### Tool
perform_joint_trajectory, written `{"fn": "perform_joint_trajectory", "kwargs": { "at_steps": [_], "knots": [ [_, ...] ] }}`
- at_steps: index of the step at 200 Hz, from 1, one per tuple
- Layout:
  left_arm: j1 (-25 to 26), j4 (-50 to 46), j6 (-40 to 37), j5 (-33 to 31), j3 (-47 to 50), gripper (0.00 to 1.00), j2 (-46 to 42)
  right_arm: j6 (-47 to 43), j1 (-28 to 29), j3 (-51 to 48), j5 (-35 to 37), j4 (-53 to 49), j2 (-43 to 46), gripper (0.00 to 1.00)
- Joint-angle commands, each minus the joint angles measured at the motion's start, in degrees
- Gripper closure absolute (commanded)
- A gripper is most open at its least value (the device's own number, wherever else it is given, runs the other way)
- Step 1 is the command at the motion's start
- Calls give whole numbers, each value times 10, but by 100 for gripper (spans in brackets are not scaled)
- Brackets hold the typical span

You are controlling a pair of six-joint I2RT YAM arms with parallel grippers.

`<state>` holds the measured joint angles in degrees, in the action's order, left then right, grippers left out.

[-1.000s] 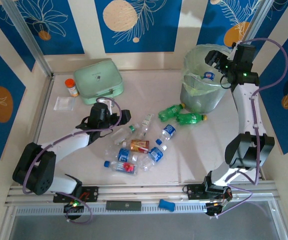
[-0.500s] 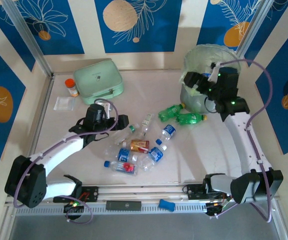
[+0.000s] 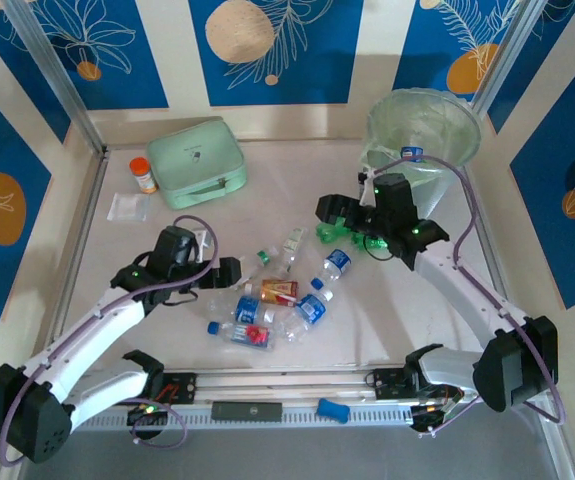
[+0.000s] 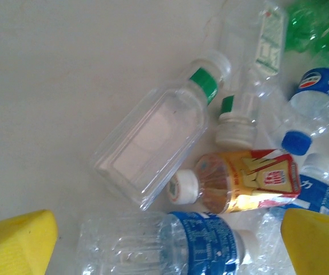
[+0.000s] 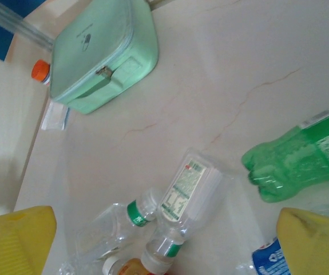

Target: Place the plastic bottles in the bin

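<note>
Although one blue-capped bottle (image 3: 412,153) appears to sit inside the bin (image 3: 437,110), against its near wall, the job looks barely begun. Most of the plastic bottles (image 3: 279,292) lie in a loose heap on the table (image 3: 297,175), well apart from the bin at the far right corner. I count roughly ten there: clear ones with blue labels, a flat clear bottle (image 4: 153,129) with a green band at its neck, an orange-labelled bottle (image 4: 241,183) just beside it, and two green bottles (image 3: 340,233) at the heap's far edge, nearest the bin.

The left fingers (image 4: 15,243) are spread wide with nothing between them, hanging just above the near-left side of the heap. A blue-labelled bottle (image 4: 181,240) lies between their tips in the wrist view, so that seems the likely next pick. The right fingers (image 5: 18,238) are likewise spread and empty, hovering over the table beside the green bottles, between the heap and the bin. The mint-green case (image 3: 199,160) and the orange-capped jar (image 3: 143,174) sit at the far left, no part of the job. What is left, then, is nearly everything — each bottle lifted and carried across to the bin.
</note>
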<state>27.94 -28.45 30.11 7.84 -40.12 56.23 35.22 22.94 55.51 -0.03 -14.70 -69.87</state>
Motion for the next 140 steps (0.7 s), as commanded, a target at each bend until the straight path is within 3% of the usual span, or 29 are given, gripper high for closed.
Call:
{"fn": "perform_joint_trajectory", "kwargs": {
  "at_steps": [1, 41, 90, 140],
  "knots": [
    [4, 3, -8, -10, 14, 0, 11, 28, 34, -24, 1, 47, -10, 1],
    [4, 48, -81, -15, -4, 0, 80, 32, 79, -35, 26, 58, -22, 1],
    [4, 66, -175, -39, -53, 0, 172, 28, 81, -34, 40, 59, -23, 1],
    [5, 103, -204, 12, -85, 0, 239, 25, 76, -24, 42, 61, -38, 1]
  ]
}}
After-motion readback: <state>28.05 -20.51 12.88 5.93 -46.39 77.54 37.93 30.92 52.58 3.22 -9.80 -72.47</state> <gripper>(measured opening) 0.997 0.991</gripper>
